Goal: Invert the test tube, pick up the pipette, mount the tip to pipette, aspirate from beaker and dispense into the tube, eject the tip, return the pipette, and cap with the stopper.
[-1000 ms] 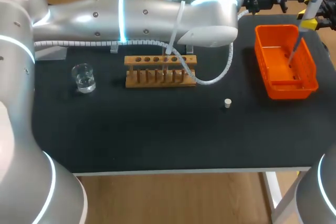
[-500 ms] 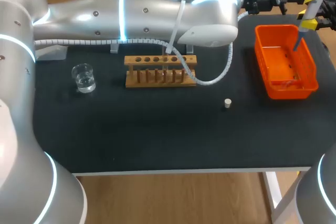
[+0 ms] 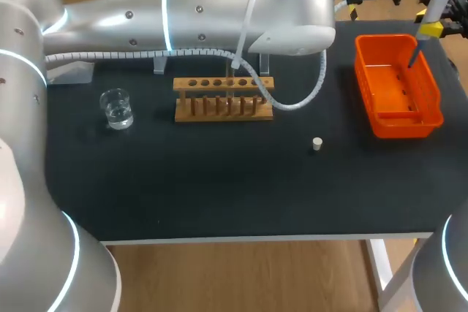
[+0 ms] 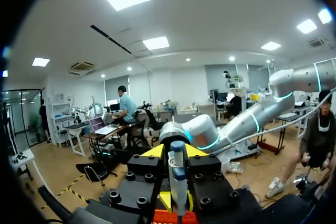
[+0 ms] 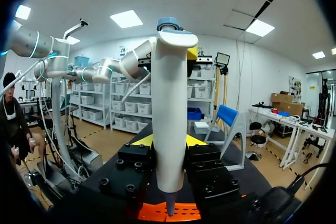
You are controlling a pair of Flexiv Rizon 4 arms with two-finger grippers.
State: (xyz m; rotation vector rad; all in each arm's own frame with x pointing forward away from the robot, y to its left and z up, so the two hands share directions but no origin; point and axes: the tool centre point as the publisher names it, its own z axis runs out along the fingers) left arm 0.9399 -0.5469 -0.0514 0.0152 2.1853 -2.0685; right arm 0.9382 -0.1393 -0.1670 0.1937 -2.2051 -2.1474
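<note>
Right hand point(image 5: 168, 141) pinches the pipette point(image 5: 169, 103) at mid-barrel, over the orange bin point(image 3: 365, 71). The left hand point(image 4: 174, 156) is empty and opening. Pipette is probably light, rigid and smooth. Grip the barrel, not the nozzle.

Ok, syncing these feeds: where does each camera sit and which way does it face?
Head view: above, behind, looking down on table; left arm, right arm show.
Left wrist view: on left arm, facing the pipette past the left gripper.
Right wrist view: on right arm, looking along right gripper, shut on pipette.
All share pipette, orange bin.
</note>
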